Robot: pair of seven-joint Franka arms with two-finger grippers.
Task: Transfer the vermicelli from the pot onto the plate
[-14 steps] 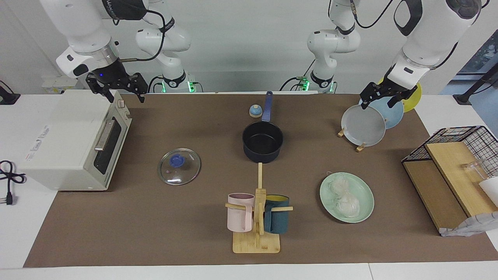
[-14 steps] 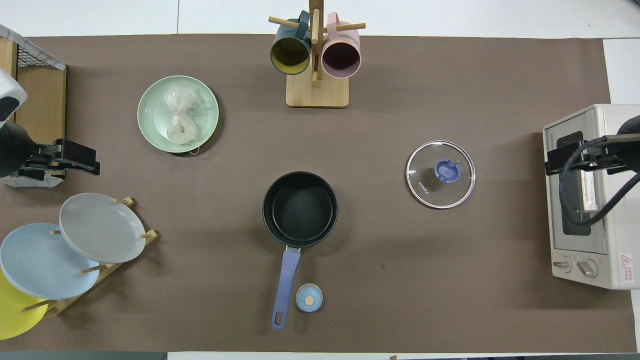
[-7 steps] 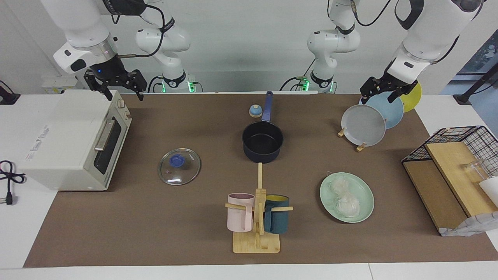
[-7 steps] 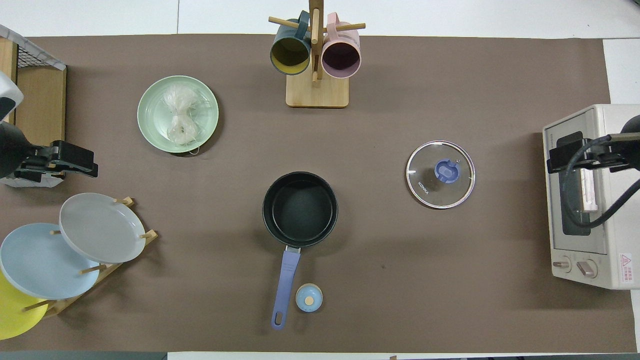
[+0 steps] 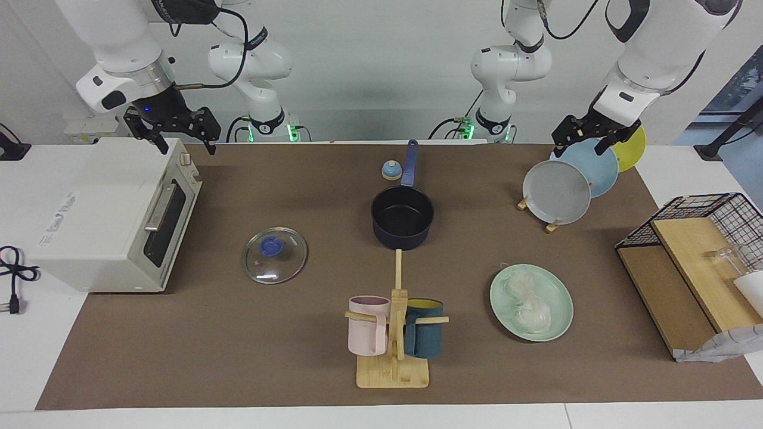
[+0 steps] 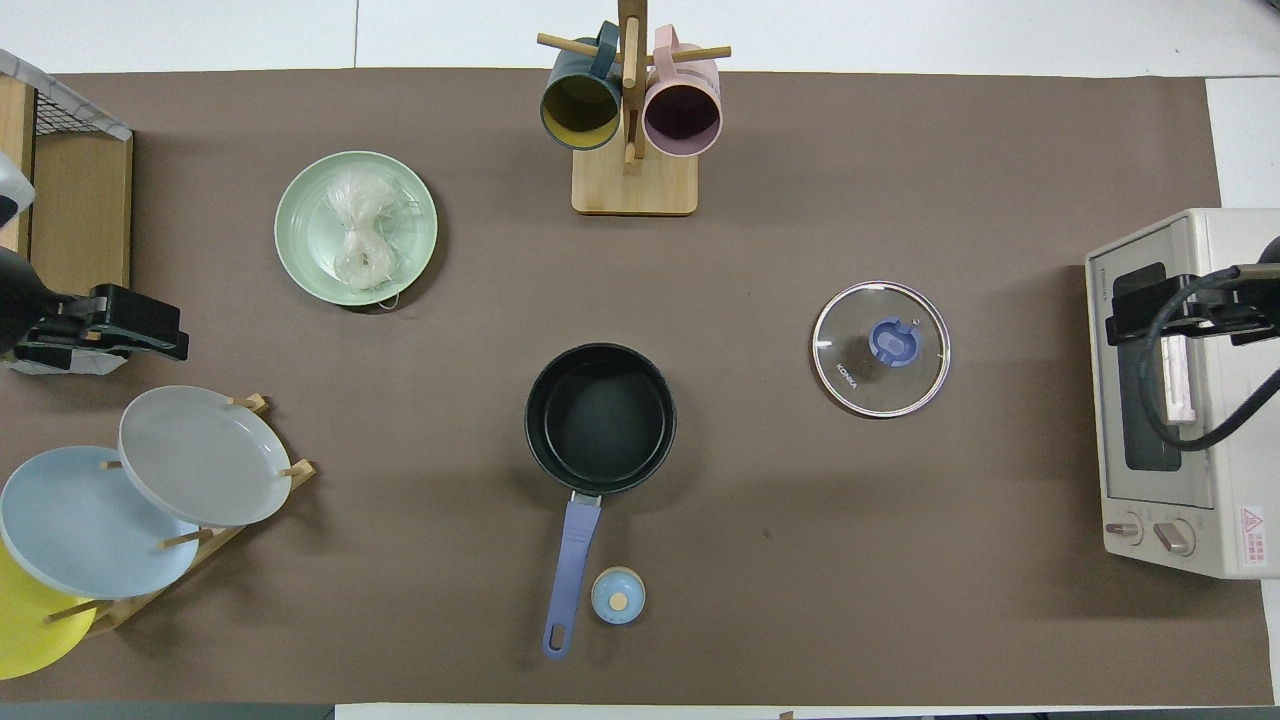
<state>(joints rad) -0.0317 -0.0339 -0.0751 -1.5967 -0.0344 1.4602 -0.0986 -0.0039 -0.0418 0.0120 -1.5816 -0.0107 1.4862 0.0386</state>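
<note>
Both arms are parked up in the air. The left end effector (image 5: 583, 137) hangs over the plate rack (image 5: 551, 225), fingers spread, holding nothing. The right end effector (image 5: 179, 132) hangs over the toaster oven (image 5: 107, 214), also spread wide and empty. The vermicelli (image 5: 527, 301) lies on the mint plate (image 5: 560, 292), farther from the robots than the pot (image 5: 402, 217), whose black inside is bare. The glass lid (image 6: 881, 348) reads "KONKA".

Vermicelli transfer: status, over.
Left end effector up over the plate rack, right end effector over the oven; neither holds anything. Vermicelli on the plate; pot empty. Nothing obstructing.
</note>
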